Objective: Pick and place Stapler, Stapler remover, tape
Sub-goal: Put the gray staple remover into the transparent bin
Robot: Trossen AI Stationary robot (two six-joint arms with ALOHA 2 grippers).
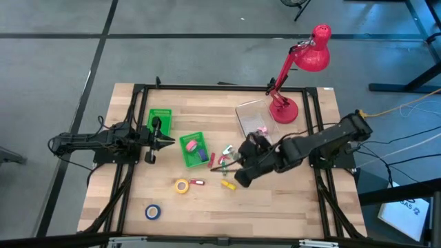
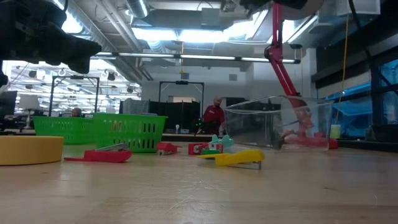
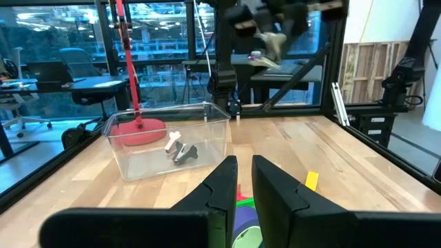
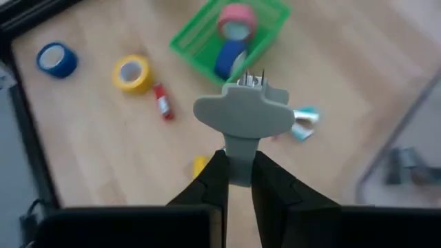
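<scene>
Nearest the camera in the low view, yellow tape roll (image 2: 30,150) sits on the worktop (image 1: 275,207), a red stapler (image 2: 99,154) just beside it. Going left to right from above: left tool (image 1: 153,135) idles over the left green bin (image 1: 160,114), fingers nearly shut, holding nothing. Blue tape roll (image 1: 153,211) lies near the front edge, well apart from the rest. The same yellow roll sits mid-worktop with a small red item (image 1: 198,182) just beside it. Second green bin (image 1: 193,149) already holds a pink roll (image 4: 236,16) and a blue roll (image 4: 228,58). Right tool (image 1: 238,162) hangs above the loose clutter, fingers clamped on a grey staple remover (image 4: 241,116), lifted clear of the worktop. Clear container (image 1: 252,117) with a few small bits and a red lamp (image 1: 303,65) stand behind. Risk: the grip is on the remover's narrow stem only, so it could twist or slip out during the carry; dropped over the clutter, it could knock the yellow piece (image 1: 228,184) or land outside a bin. Which container it goes to is unclear.
</scene>
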